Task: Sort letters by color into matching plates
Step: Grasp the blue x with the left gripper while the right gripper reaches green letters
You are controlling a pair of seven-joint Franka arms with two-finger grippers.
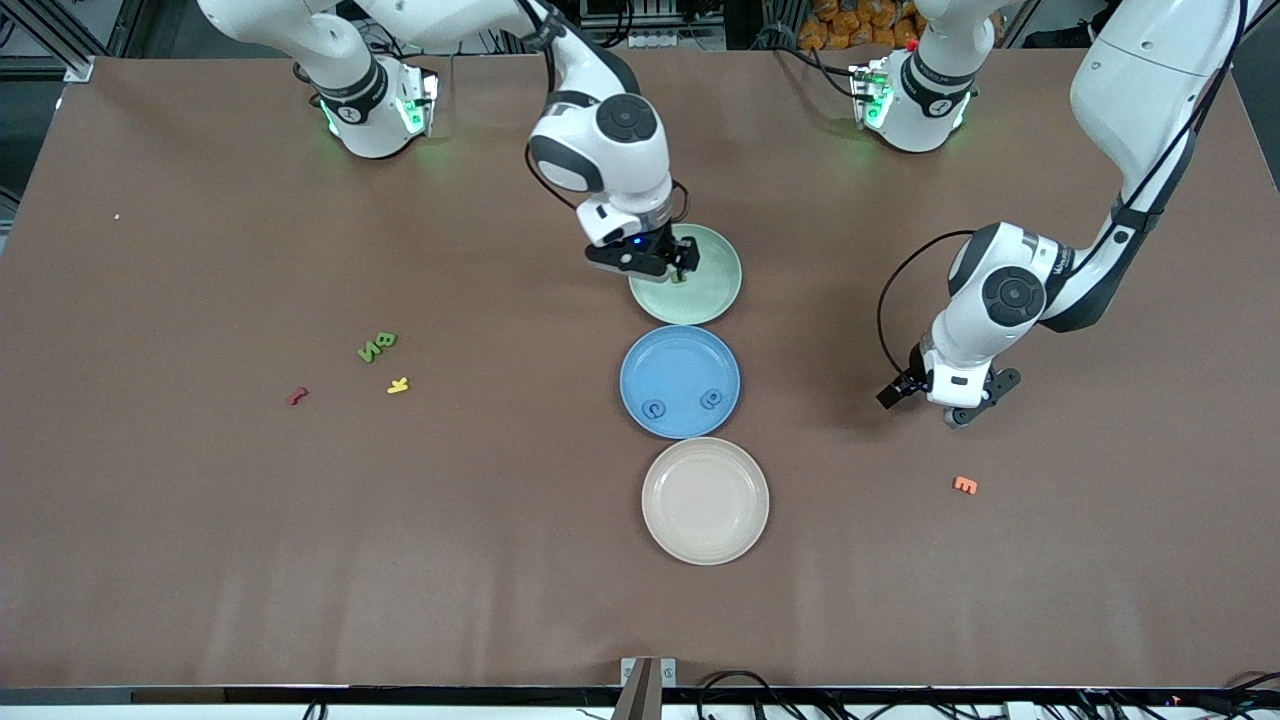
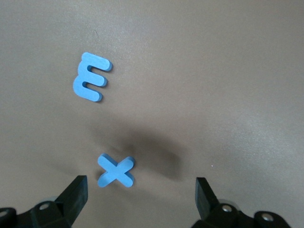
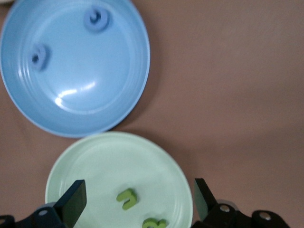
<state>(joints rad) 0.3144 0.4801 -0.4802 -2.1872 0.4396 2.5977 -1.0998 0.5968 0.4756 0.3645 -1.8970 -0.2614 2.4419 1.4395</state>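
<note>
The right gripper (image 3: 135, 202) hangs, jaws wide, over the pale mint-green round plate (image 1: 712, 300) mid-counter, two green foam letters (image 3: 127, 198) inside; the left gripper (image 2: 141, 197), jaws wide, hovers over a blue foam X (image 2: 116, 172) toward the left arm's edge; a skewed descent could nudge it aside.

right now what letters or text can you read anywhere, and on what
"m": blue foam letter on the table under the left gripper.
"X": blue foam letter beside it.
"B", "N": green letters on the table.
"m": orange letter.
Letters in the plates: unreadable.
</note>
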